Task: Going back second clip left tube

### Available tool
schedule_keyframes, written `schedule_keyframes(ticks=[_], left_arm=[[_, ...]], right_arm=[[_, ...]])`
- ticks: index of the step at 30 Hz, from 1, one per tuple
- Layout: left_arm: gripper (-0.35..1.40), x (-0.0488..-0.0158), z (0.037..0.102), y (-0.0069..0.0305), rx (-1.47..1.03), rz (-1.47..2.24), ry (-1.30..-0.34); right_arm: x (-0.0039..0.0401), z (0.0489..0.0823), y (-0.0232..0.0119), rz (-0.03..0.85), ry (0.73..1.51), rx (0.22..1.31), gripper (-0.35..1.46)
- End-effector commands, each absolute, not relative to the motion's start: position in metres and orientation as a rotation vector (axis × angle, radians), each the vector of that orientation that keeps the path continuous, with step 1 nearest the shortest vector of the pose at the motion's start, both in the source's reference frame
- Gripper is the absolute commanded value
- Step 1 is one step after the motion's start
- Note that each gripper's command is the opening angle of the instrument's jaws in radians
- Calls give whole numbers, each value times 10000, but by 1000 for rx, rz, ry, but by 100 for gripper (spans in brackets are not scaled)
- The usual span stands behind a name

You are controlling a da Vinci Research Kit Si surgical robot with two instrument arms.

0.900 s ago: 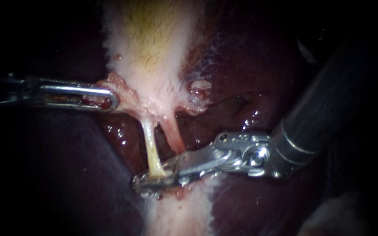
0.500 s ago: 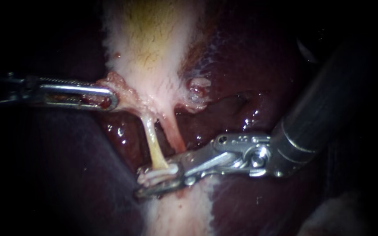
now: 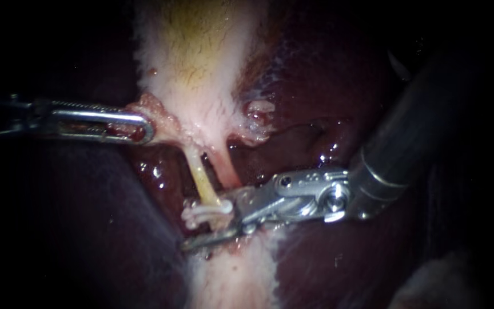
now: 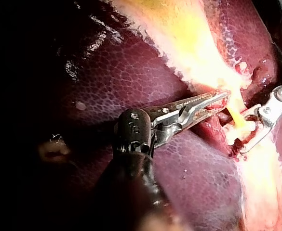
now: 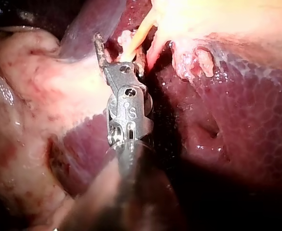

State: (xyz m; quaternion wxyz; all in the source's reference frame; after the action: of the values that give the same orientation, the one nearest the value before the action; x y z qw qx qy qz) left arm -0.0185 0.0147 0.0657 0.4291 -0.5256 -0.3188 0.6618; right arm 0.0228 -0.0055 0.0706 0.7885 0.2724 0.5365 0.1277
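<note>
Gaping, right steel instrument (image 3: 210, 226) jaws flank white clip (image 3: 204, 213) on yellowish left tube (image 3: 200, 180), lower centre; left steel instrument (image 3: 147, 129) jaws clamp pale gallbladder (image 3: 195, 86).

Jaws of the right instrument (image 3: 207, 224), closed around the lower end of the left tube (image 3: 200, 182) before, are now parted and drawn slightly back. A white clip (image 3: 202, 213), earlier hidden between them, is exposed across the tube.
</note>
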Motion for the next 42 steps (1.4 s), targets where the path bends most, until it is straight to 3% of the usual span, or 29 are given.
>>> schedule_keyframes(ticks=[1,13,27,42], left_arm=[[-35,-186,657,147,-1312,1652,-796],[-35,-184,658,147,-1312,1652,-796],[-35,-183,659,147,-1313,1652,-797],[-35,-184,662,150,-1312,1652,-796]], right_arm=[[226,706,-51,272,1158,567,50],[187,697,-48,192,1182,499,50],[80,651,-16,173,1189,401,50],[66,649,-12,168,1190,398,50]])
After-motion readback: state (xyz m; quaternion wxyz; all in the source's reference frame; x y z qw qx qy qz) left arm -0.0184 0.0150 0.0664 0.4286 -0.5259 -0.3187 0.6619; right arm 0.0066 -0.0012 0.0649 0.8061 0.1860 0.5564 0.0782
